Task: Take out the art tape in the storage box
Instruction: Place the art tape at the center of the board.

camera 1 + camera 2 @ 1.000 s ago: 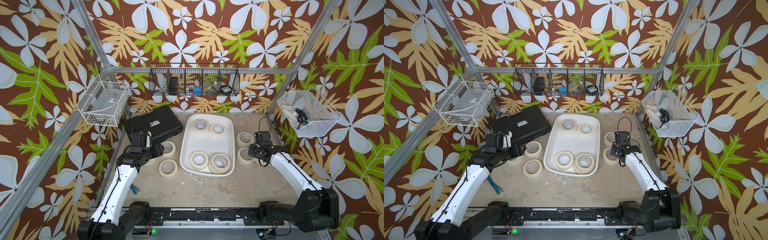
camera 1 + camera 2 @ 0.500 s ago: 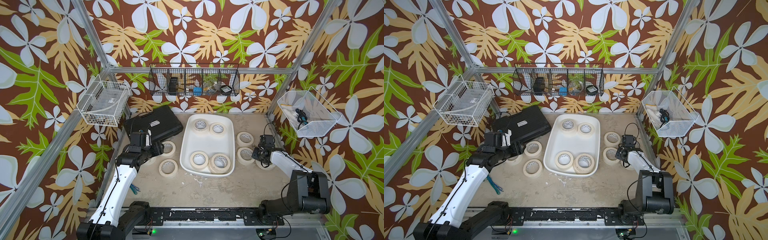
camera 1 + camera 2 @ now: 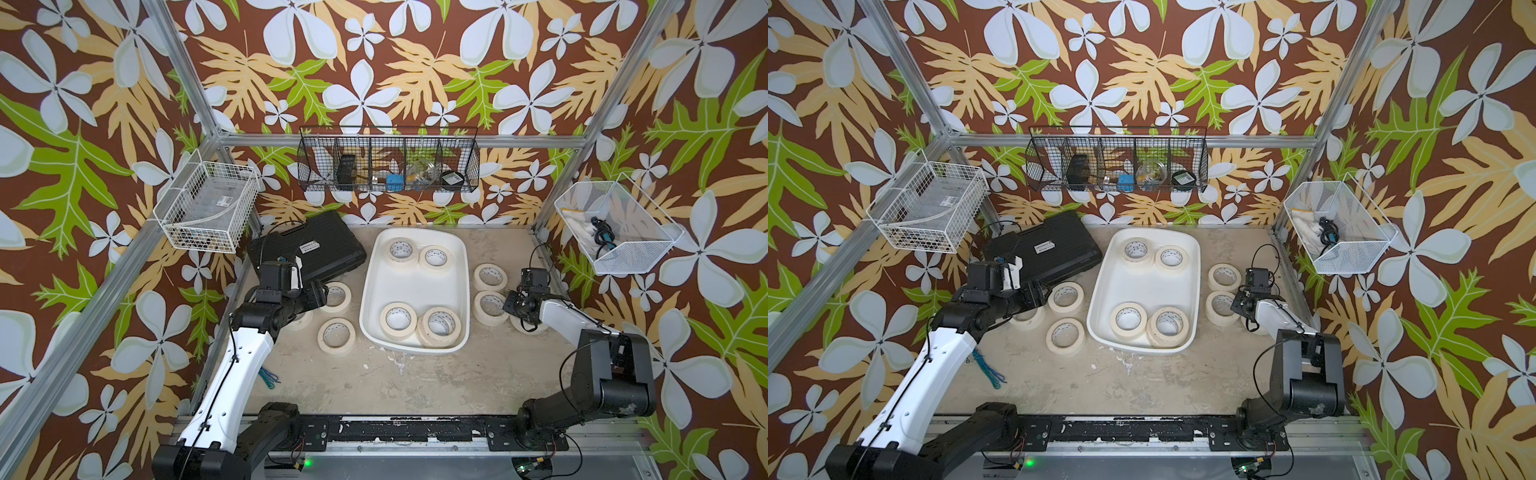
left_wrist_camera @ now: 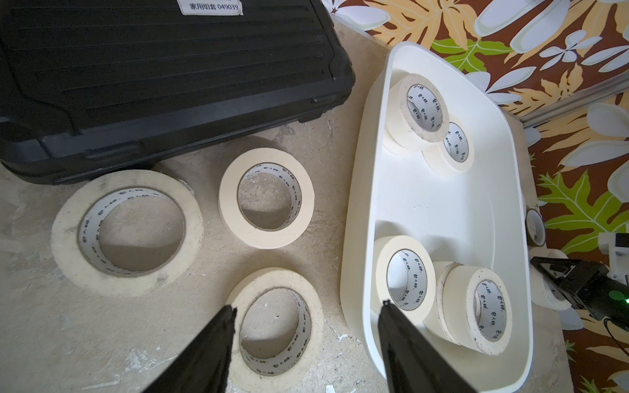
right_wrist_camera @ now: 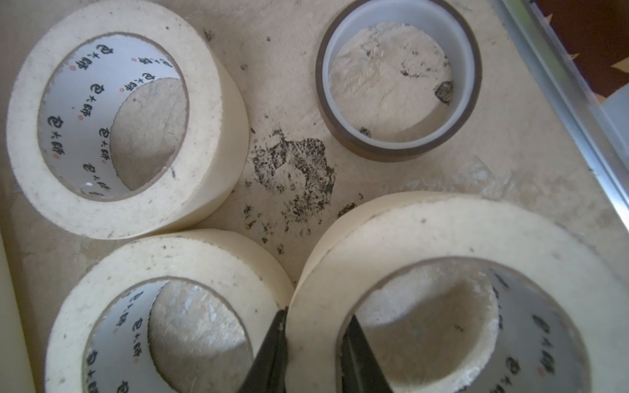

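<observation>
Lower than a second ago, the right arm is holding the right jaws down at the counter's right side, while the left arm is staying where it was. Nearest, a blue loop of cord [image 3: 269, 377] is lying on the beige counter [image 3: 395, 386] beside the left arm. Farther in, the left jaws are hanging released and wide apart, gripping nothing, above a cream-beige art tape roll [image 4: 269, 280] that is resting just beside the large white plastic storage box [image 3: 415, 286]. The right jaws are clenching the wall of a second art tape roll [image 5: 442, 234], one finger [image 5: 357, 357] sitting inside its core, the other wedging against a neighbouring roll [image 5: 153, 262]. Six more rolls [image 3: 439, 344] are lying inside the box. Beyond, a black ribbed hard case [image 3: 320, 245] is crowding the box's far left corner.
</observation>
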Available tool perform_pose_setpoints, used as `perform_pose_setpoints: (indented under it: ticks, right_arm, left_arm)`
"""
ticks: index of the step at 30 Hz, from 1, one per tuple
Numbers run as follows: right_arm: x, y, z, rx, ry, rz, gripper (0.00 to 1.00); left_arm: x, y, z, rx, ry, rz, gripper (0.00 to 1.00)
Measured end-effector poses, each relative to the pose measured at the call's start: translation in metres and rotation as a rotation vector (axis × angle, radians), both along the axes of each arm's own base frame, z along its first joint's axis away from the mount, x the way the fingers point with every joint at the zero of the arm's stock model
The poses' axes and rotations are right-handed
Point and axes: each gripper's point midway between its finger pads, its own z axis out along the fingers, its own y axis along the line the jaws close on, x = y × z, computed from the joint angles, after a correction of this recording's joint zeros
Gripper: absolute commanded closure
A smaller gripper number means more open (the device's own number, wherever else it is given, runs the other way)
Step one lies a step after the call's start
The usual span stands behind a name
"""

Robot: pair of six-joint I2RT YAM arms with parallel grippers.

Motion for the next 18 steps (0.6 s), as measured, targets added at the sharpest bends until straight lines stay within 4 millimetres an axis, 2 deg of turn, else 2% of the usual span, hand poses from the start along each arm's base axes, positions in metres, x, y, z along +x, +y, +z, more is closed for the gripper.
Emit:
perform_pose_setpoints:
  ticks: [9,18]
  right_arm:
    - [-0.014,0.0,0.011,0.004,-0.016,-0.004,0.93]
    - [-0.031,-0.004,-0.022,0.039,0.075,-0.03,0.91]
  left_arm:
    - [0.002,-0.001,-0.004,-0.004,0.016,-0.005,0.3]
    - [0.001,-0.006,-0.004,-0.008,0.017,-0.021,0.3]
